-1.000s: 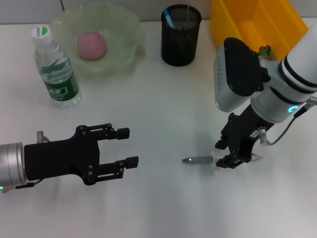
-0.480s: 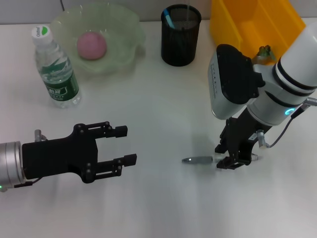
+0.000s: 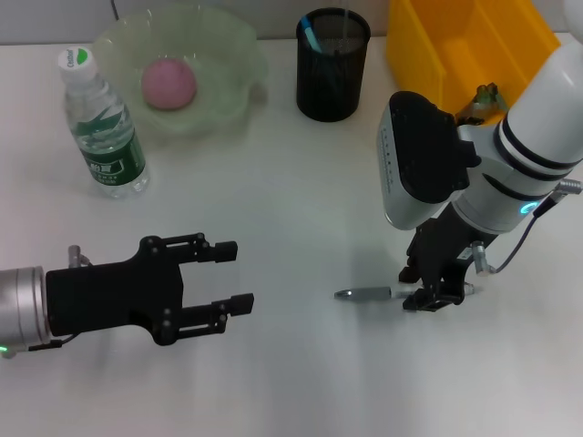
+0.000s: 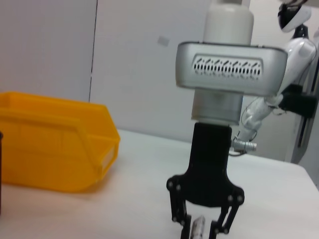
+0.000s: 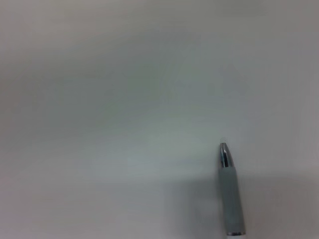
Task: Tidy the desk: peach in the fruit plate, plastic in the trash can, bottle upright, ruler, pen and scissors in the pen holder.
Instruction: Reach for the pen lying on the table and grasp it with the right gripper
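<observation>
The peach (image 3: 168,84) sits in the fruit plate (image 3: 239,47), the pen holder (image 3: 332,66) has a blue-tipped item and what may be the clear ruler standing in it, the trash can (image 3: 474,41) holds something greenish, and the bottle (image 3: 100,123) stands upright on the desk (image 3: 301,191). The right gripper (image 3: 421,289) points down at the desk with its fingers set around the rear of the pen (image 3: 363,294), whose tip pokes out toward the middle; the left wrist view shows the fingers (image 4: 222,229) straddling the barrel with a little gap, not clearly clamped, while the right wrist view shows only the pen's tip on bare white surface. The left gripper (image 3: 227,276) hovers spread wide and empty over the near left, with broad open desk between the two arms.
</observation>
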Action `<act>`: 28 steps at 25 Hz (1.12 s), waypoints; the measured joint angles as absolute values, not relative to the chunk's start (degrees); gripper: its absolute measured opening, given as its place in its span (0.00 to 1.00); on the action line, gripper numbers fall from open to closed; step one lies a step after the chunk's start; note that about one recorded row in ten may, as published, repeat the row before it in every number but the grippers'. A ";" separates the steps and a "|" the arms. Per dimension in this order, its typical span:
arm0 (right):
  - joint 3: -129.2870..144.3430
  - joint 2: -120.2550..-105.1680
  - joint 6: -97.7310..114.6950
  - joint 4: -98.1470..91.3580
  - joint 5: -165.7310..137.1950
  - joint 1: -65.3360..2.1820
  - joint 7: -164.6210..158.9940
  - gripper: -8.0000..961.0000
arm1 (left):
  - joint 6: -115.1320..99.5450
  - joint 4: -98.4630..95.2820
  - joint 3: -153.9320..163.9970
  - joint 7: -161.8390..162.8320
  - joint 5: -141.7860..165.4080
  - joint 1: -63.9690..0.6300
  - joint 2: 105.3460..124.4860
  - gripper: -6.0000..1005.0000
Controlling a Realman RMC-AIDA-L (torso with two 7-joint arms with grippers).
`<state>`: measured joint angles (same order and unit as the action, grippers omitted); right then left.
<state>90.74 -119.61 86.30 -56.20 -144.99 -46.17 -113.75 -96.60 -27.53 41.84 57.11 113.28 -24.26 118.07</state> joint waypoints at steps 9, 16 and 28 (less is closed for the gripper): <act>91.43 -119.63 86.70 -56.26 -145.10 -46.64 -113.98 0.32 | -95.95 -28.10 41.88 56.04 116.61 -24.33 118.14 0.66; 92.59 -119.61 86.41 -56.25 -146.04 -46.85 -114.70 0.29 | -95.95 -27.96 41.54 54.49 116.70 -24.14 118.22 0.67; 92.94 -119.61 86.32 -56.33 -146.23 -47.13 -114.86 0.27 | -95.98 -28.07 41.48 54.40 116.43 -24.33 118.21 0.67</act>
